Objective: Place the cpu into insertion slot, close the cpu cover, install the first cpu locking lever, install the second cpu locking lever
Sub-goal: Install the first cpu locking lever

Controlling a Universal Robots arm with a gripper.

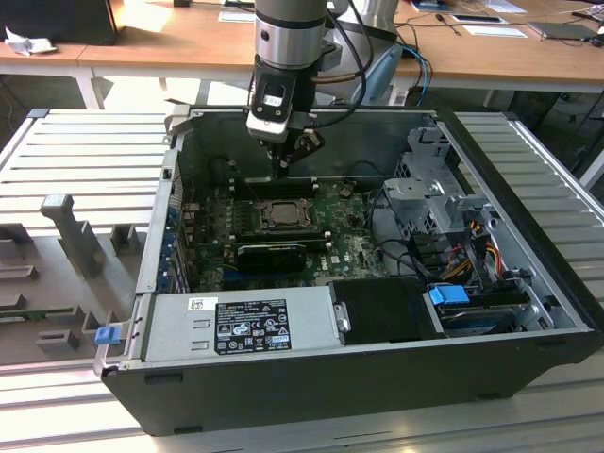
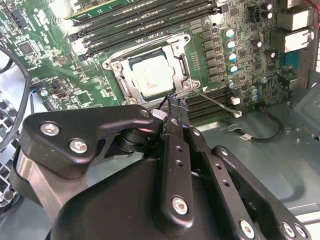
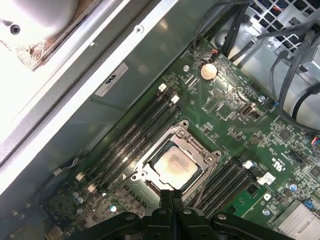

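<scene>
The cpu [image 2: 150, 75] lies flat, metal top up, framed by the cpu cover [image 2: 177, 56], seemingly closed, in the middle of the motherboard [image 2: 50, 30]; its sides run parallel to the memory slots [image 2: 150, 20]. The tool [image 2: 176, 103] has its fingers together, tip beside the cover's corner.

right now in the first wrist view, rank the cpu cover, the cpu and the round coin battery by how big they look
1. cpu cover, the frame around the chip.
2. cpu, sitting inside the cover's window.
3. coin battery, clearly the smallest, though it seems to lie farther from the camera, which may shrink it somewhat.
</scene>
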